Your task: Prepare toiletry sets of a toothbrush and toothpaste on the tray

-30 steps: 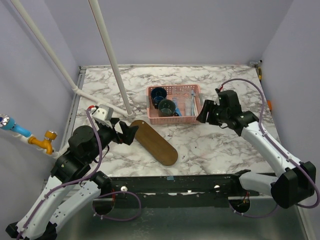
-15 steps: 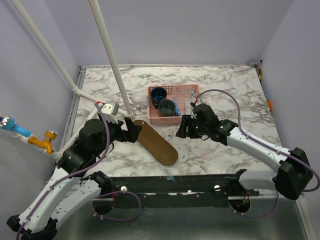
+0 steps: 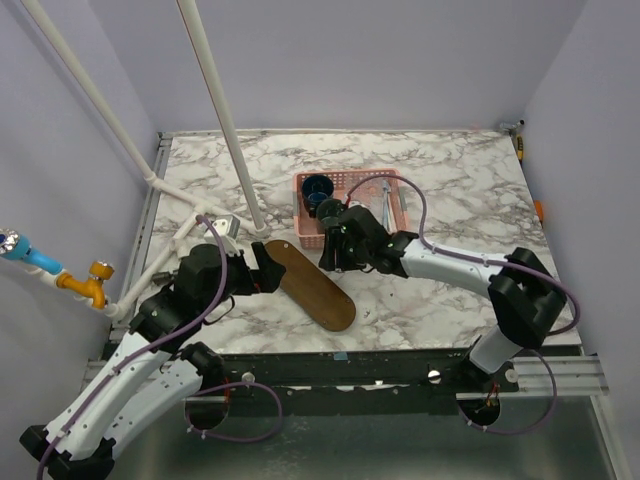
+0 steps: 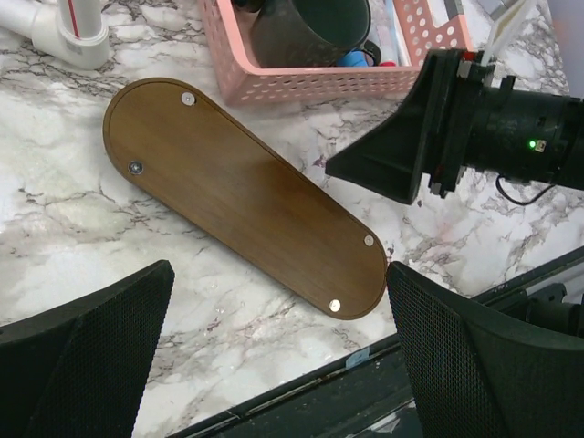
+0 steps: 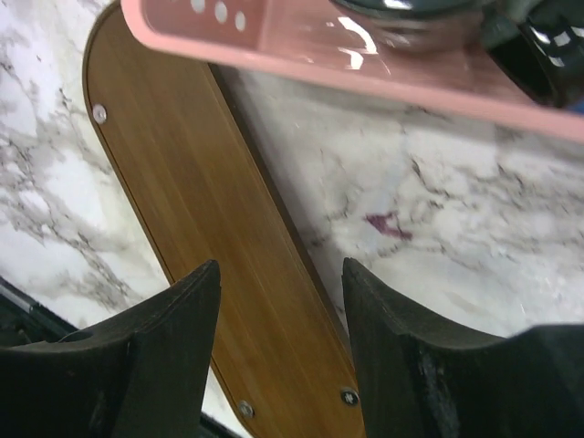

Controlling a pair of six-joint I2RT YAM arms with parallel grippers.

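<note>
The dark brown oval tray (image 3: 315,290) lies slantwise on the marble in front of the pink basket (image 3: 360,175), with nothing on it. Slim white toothbrushes and blue toothpaste tubes (image 3: 386,203) lie in the basket's right part. My left gripper (image 3: 264,270) hovers open at the tray's upper left end; in the left wrist view its fingers (image 4: 87,356) straddle the near end of the tray (image 4: 237,192). My right gripper (image 3: 328,258) is open and empty, low over the tray's right edge (image 5: 182,210), just in front of the basket wall (image 5: 365,68).
Two dark blue-green cups (image 3: 318,187) stand in the basket's left part, one (image 4: 310,27) partly behind my right arm. White pipes (image 3: 225,120) rise at the table's left. The table's front rail (image 4: 301,401) runs just below the tray's near end.
My right arm has swung left from beside the basket's right end to in front of it, over the tray. My left gripper has come down at the tray's far end.
</note>
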